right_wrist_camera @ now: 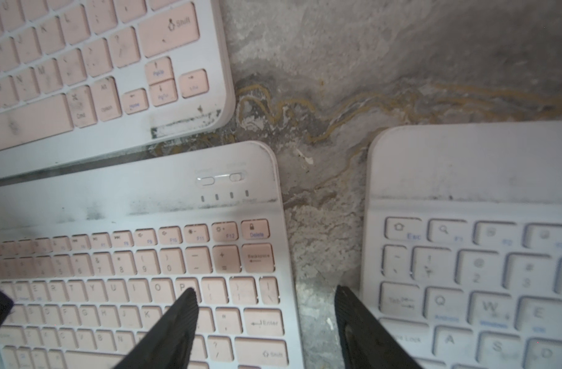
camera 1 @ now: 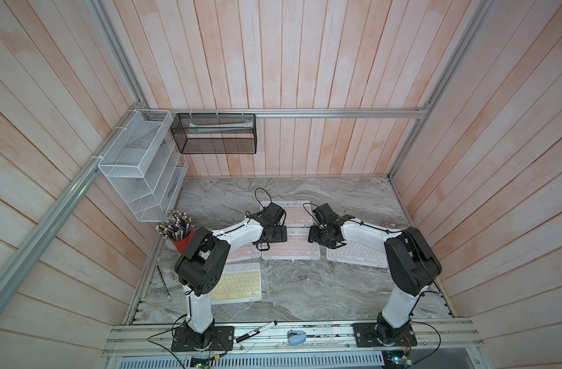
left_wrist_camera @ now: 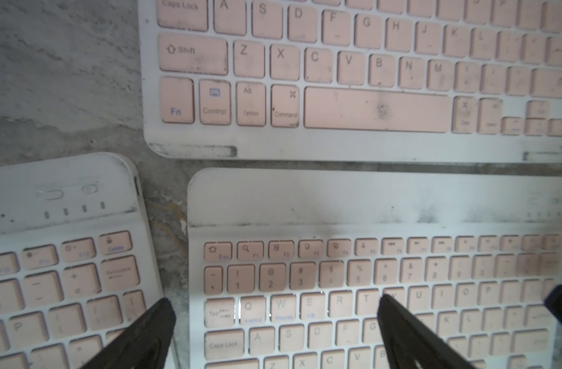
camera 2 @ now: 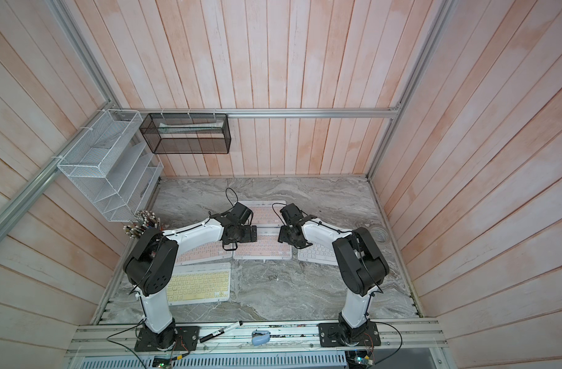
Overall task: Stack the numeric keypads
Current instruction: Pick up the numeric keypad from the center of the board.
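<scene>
At the far left of the marble table stands a red cup of pencils. In front of it the yellow keypad lies flat, partly under the left arm. Behind that, the left pink keypad rests at a slight angle, just beside the middle pink keypad, with a thin strip of bare table between them in the left wrist view.

The left gripper points down with its jaws spread wide and grips nothing. One finger hangs over the strip between the two pink keypads, and the other is above the letter keys of the middle one. The pictures do not show whether the fingers touch the keys.

The far pink keypad lies behind the middle one, parallel to it and just apart.

The right gripper also points down, jaws apart and empty. One finger is over the P key at the middle keypad's right end, and the other is above bare table just beside the white keypad.

In both top views the white keypad lies flat at the right, partly under the right arm. All five keypads sit singly on the table.
</scene>
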